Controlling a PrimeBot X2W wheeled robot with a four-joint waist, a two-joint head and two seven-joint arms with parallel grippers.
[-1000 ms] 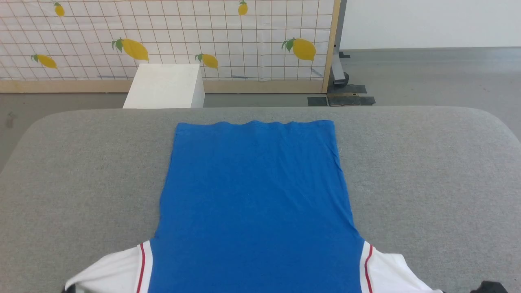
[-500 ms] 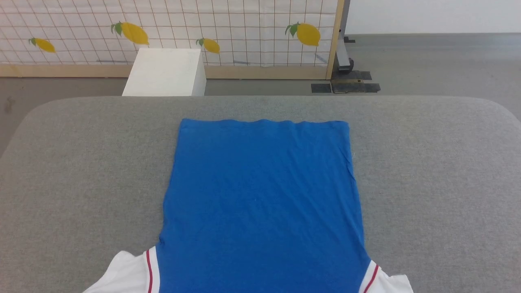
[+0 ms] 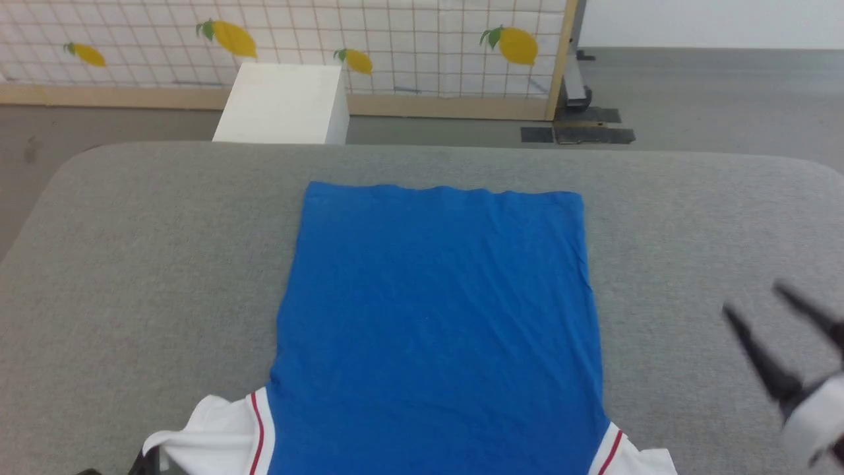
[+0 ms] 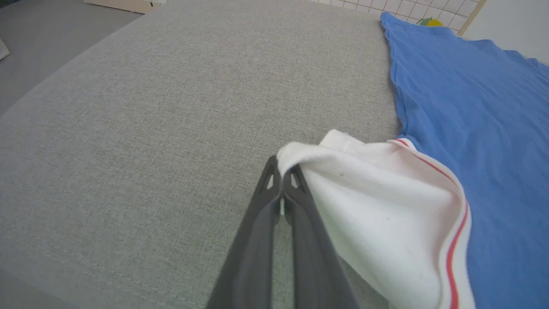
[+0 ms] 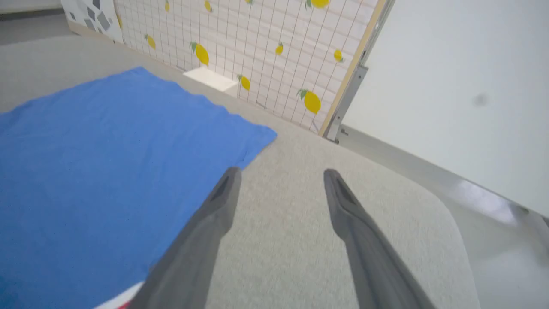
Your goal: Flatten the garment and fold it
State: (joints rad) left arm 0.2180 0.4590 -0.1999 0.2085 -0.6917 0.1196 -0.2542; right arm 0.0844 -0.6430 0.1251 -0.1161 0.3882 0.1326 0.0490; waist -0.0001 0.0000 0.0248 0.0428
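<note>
It looks like a test room: a big grey padded table (image 3: 132,264) on a bare grey floor (image 3: 725,99), a lemon-print screen (image 3: 428,39) at 12 o'clock, dark tape (image 3: 580,135) at 1 o'clock.

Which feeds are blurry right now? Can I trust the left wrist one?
Head view: right hand smeared, shirt sharp. Left wrist view: crisp, left hand and sleeve clear, so trust it. Right wrist view: soft all over.

Slim dark right gripper (image 5: 282,171) (pale wrist (image 3: 817,410))
</note>
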